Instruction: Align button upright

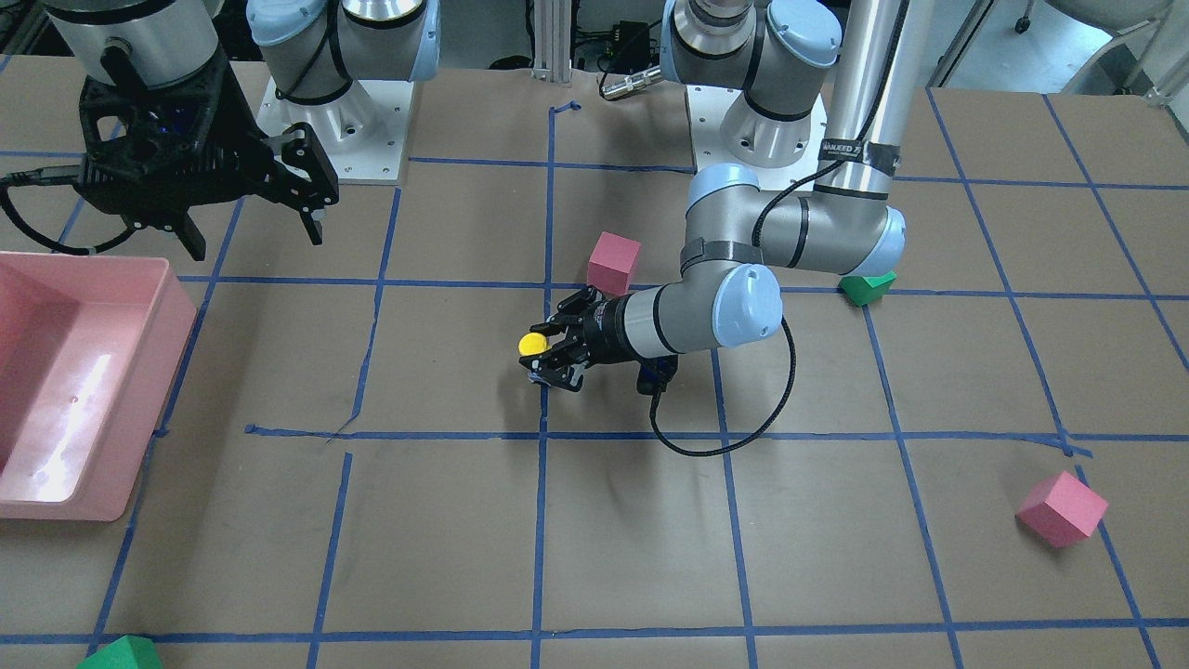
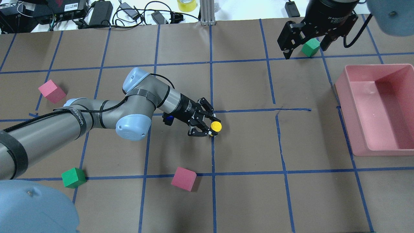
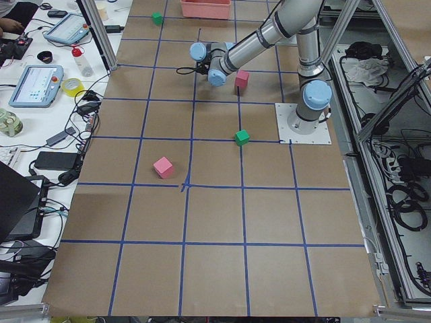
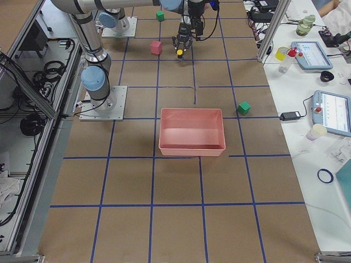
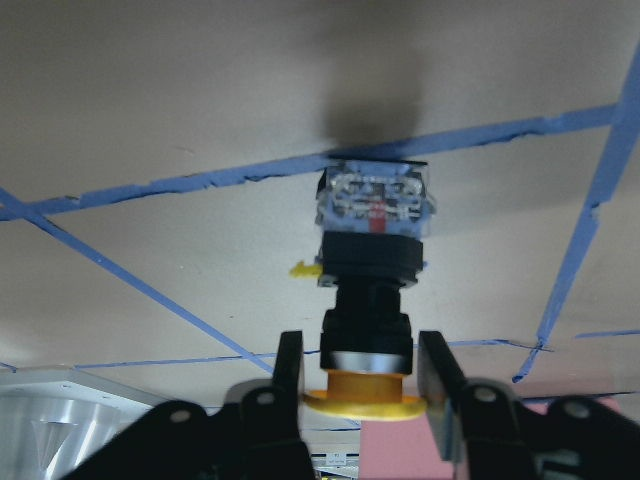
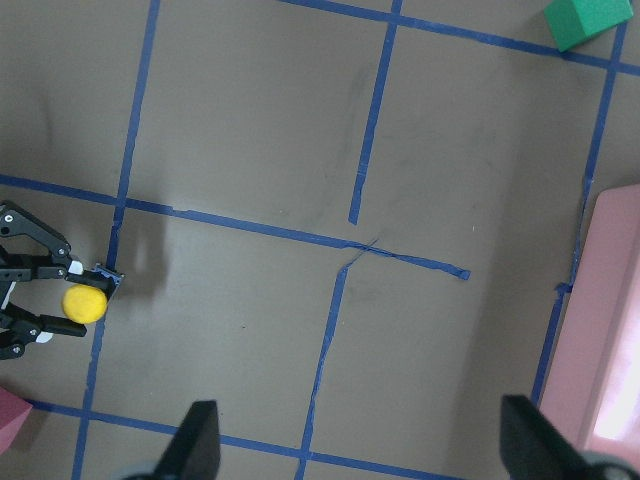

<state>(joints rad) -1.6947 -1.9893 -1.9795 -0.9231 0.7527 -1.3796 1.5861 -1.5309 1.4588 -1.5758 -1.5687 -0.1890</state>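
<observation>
Left wrist-mounted view, seen upside down, shows the left gripper (image 5: 360,350) pinching the yellow cap of the button (image 5: 372,260). The button is held cap up with its base clear of the table. The right gripper (image 1: 256,240) hangs spread and empty, well apart.

The risk I see is in setting the button down and letting go: one finger could drag the cap rim, or the raised tape could unsettle the base, and the top-heavy button would tip.

Count: one button, two pink cubes (image 2: 51,91) (image 2: 183,178), two green cubes (image 2: 73,177) (image 2: 310,47), one pink bin (image 2: 347,110).
</observation>
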